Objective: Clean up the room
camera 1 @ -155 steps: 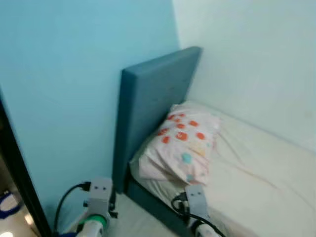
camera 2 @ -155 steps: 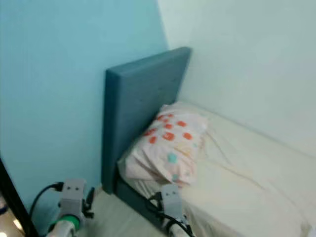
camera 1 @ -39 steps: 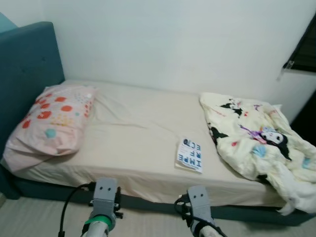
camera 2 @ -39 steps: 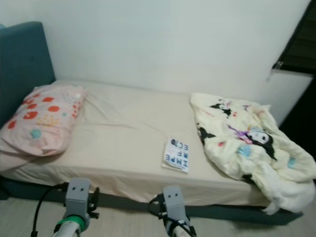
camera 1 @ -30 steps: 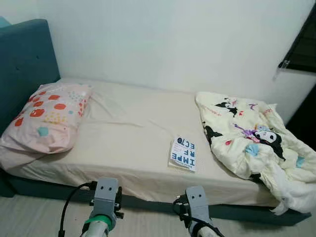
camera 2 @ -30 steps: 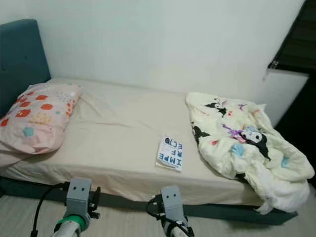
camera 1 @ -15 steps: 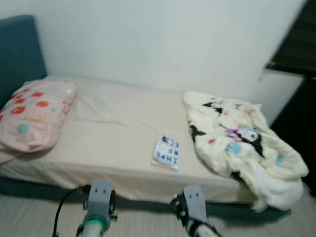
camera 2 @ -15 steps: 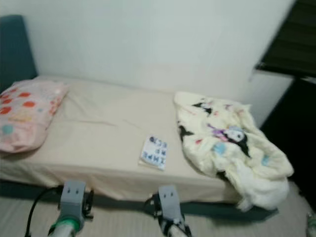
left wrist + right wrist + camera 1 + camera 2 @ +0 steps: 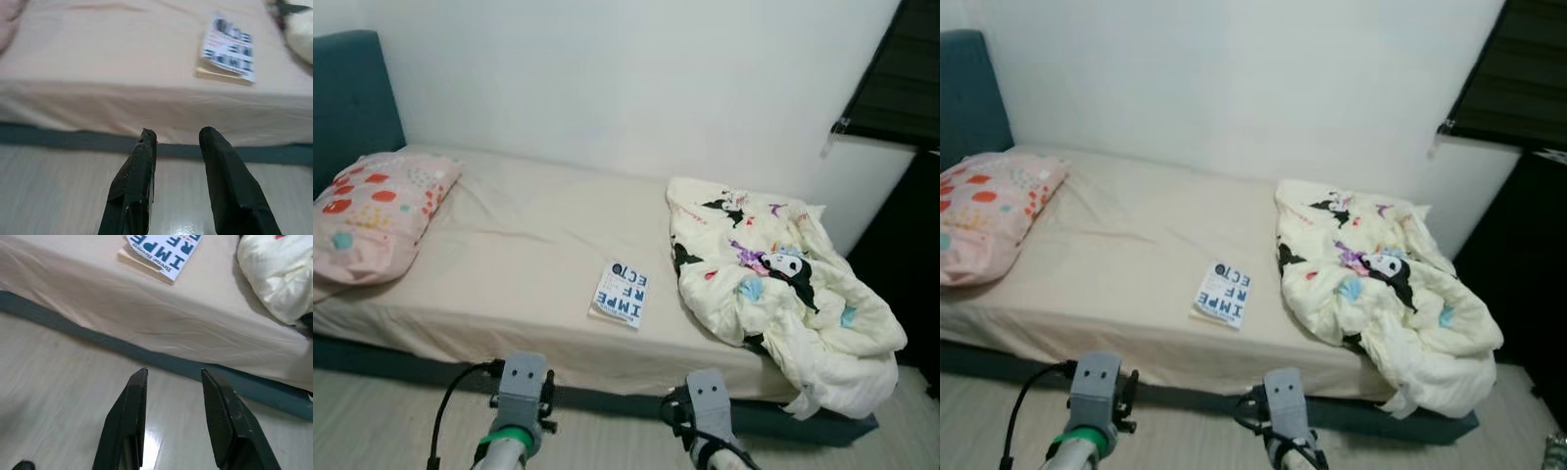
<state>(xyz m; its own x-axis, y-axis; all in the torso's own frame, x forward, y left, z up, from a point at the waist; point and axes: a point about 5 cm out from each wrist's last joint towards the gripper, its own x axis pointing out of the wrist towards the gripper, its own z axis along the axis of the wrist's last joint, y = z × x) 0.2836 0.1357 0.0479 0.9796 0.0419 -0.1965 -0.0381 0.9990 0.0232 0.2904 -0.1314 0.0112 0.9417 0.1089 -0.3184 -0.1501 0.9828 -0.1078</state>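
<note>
A single bed (image 9: pixel 509 333) with a beige fitted sheet and a dark teal frame is stretching across the scene against a white wall, its teal padded headboard (image 9: pixel 352 93) standing at the far left. A pale pink pillow with red and orange spots (image 9: pixel 374 215) is lying at the left end of the mattress, well apart from a white paperback book with large dark blue lettering (image 9: pixel 621 292), which is resting flat near the bed's near edge, about midway along. Just right of the book, a crumpled cream blanket printed with black-and-purple cartoon figures (image 9: pixel 773 289) is piling up on the right end and spilling over the near corner. The left gripper (image 9: pixel 176 134) and the right gripper (image 9: pixel 173 374) are both hanging low over the pale wood-look floor (image 9: pixel 58 377) in front of the bed, each with its black fingers parted and grasping nothing.
</note>
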